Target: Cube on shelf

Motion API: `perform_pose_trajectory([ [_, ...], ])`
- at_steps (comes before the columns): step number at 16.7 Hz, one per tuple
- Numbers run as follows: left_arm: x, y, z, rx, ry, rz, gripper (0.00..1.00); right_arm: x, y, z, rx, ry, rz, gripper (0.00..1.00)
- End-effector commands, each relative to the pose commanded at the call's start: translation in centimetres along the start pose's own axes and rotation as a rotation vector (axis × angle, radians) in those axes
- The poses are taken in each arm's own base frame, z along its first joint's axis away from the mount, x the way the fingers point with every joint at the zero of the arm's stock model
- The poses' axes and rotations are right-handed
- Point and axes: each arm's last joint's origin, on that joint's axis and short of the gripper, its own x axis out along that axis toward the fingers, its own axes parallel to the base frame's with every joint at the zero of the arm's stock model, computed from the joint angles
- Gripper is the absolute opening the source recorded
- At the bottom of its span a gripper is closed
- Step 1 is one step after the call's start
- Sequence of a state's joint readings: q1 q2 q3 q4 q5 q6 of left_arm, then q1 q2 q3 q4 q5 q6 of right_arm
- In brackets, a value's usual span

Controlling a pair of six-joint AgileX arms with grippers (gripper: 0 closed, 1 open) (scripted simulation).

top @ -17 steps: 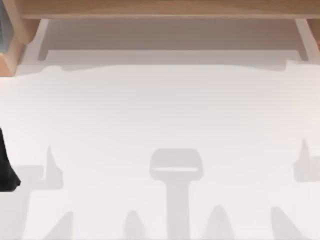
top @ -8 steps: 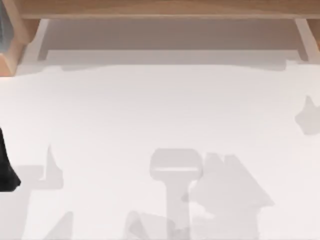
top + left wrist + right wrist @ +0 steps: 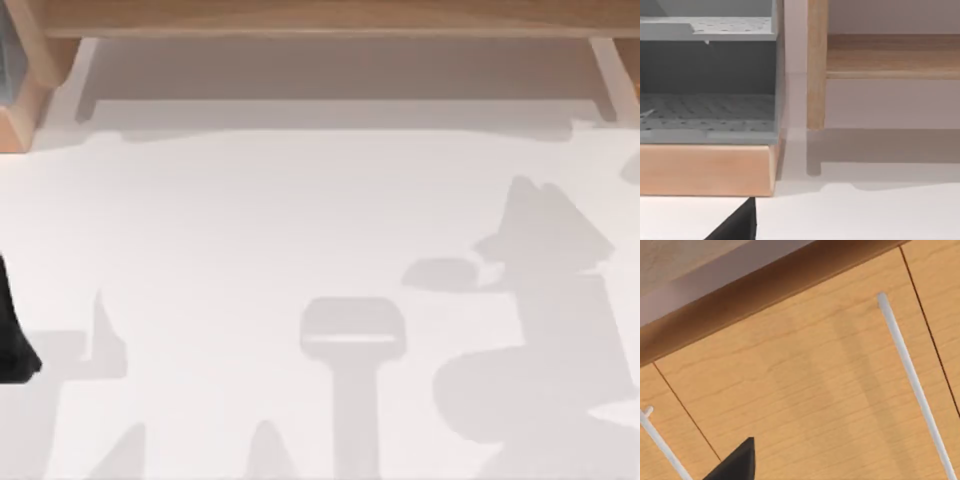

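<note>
The cube: you cannot tell where it is at this moment, nor whether either arm carries it, so go by what lies around it. The shelf (image 3: 320, 18) runs along the far edge of the tabletop (image 3: 300, 200), its long axis going from the left side to the right, with one wooden support (image 3: 82, 72) near the far left corner and another (image 3: 606, 72) near the far right corner.

The right wrist view faces light-brown wood grain crossed by thin white rods (image 3: 912, 375), with the dark tip of the right gripper (image 3: 737, 464) at the picture's edge. You may judge from this that the right arm is the one close to the shelf's wood. A broad arm-shaped shadow (image 3: 550, 330) lies on the right half of the tabletop, which fits that. Whether this gripper is open, closed or gripping something you cannot tell.

The left gripper (image 3: 737, 224) sits low by the tabletop's left side, facing a grey perforated rack (image 3: 707, 75) on a wooden base (image 3: 705, 167) at the far left corner, just beside a shelf upright (image 3: 816, 65). Its state cannot be told either, and it looks idle.

If the cube is with the right arm, the placement turns on setting it down across the board's short depth, so watch the front lip.
</note>
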State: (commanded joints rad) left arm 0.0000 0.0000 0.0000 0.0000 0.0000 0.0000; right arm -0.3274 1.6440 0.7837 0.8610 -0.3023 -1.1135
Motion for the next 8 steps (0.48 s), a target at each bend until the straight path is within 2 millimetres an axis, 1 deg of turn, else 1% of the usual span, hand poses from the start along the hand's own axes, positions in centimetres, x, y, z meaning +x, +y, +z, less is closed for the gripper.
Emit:
perform_pose_trajectory([
  [2, 0.0, 0.0, 0.0, 0.000, 0.000, 0.000, 1.00, 2.4, 1.2, -2.7, -0.107, 0.000, 0.000, 1.00],
  [4, 0.0, 0.0, 0.0, 0.000, 0.000, 0.000, 1.00, 4.2, 2.7, -5.3, -0.202, 0.001, 0.000, 1.00],
  [6, 0.0, 0.0, 0.0, 0.000, 0.000, 0.000, 1.00, 5.5, 4.3, -7.7, -0.284, 0.001, -0.001, 1.00],
  [8, 0.0, 0.0, 0.0, 0.000, 0.000, 0.000, 1.00, 6.3, 5.8, -9.8, -0.351, 0.001, -0.002, 1.00],
])
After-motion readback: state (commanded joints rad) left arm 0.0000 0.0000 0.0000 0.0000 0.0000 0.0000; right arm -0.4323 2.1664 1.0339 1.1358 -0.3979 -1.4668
